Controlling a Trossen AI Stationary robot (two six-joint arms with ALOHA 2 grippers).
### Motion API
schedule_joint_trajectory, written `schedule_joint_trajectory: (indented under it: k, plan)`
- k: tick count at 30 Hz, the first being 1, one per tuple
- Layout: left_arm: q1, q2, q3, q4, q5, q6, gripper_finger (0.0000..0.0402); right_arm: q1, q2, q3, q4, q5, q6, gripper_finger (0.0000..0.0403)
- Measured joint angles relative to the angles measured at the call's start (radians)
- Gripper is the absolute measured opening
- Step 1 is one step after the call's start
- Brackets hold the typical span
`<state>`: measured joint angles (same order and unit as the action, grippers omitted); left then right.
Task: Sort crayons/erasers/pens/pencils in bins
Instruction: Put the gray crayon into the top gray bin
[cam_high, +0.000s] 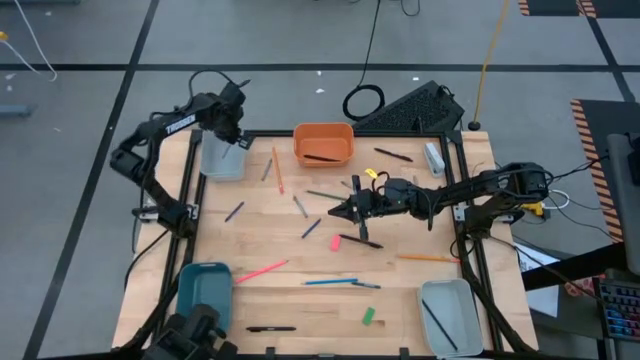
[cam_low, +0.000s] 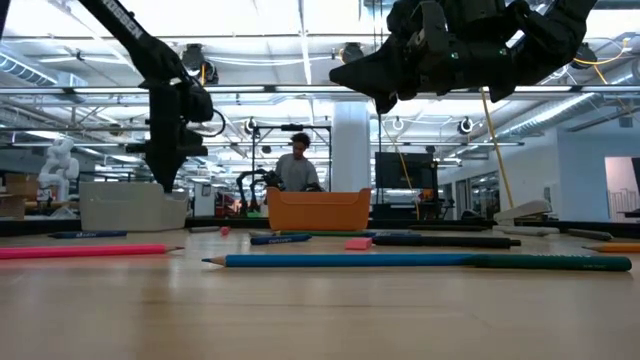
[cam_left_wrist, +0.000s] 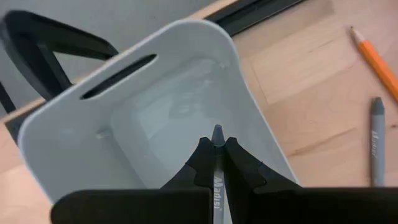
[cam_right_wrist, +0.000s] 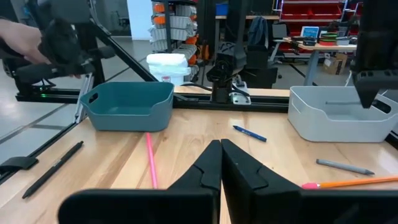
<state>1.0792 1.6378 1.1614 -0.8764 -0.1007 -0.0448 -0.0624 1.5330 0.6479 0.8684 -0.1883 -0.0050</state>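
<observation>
Over the far-left grey bin (cam_left_wrist: 74, 134), the left gripper (cam_left_wrist: 216, 149) is clenched on a grey crayon (cam_left_wrist: 217, 186), tip poking out between the fingers, right above the tray's pale floor, where nothing is visible past the gripper. Just outside that bin, on the wood, another grey crayon (cam_left_wrist: 376, 140) lies beside an orange pencil (cam_left_wrist: 376, 62).

Out in the middle of the table, the right gripper (cam_high: 349, 210) hangs above the boards, fingers pressed together with nothing between them, raised clear of the table in the low view. Just below it in the high view sit the pink eraser (cam_high: 336, 242) and a black pen (cam_high: 360, 239).

On to the containers! The orange bin (cam_high: 323, 133) at the far edge holds 1 dark pen (cam_high: 320, 157). The teal bin (cam_high: 203, 285) at the near left shows no contents. The second grey bin (cam_high: 448, 315), near right, has 1 dark stick (cam_high: 438, 325) lying slantwise inside.

Loose on the table: a pink pencil (cam_high: 262, 271), a blue pencil (cam_high: 330, 282), an orange pencil (cam_high: 427, 258) at the right, the green eraser (cam_high: 369, 316), and a black pen (cam_high: 271, 328) along the near edge.
</observation>
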Motion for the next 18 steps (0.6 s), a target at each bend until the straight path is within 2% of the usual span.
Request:
schedule_joint_trajectory:
  k: [7, 14, 18]
  plan:
    - [-0.002, 0.014, -0.003, -0.012, -0.002, -0.010, 0.0031, 0.000, 0.000, 0.000, 0.000, 0.000, -0.004, 0.0001]
    - [-0.027, 0.014, -0.059, 0.000, -0.003, -0.027, 0.0014, 0.000, 0.000, 0.000, -0.003, 0.000, -0.007, 0.0001]
    - [-0.042, 0.014, -0.091, 0.012, -0.003, -0.056, 0.0024, 0.000, 0.000, 0.000, -0.006, 0.000, -0.007, 0.0002]
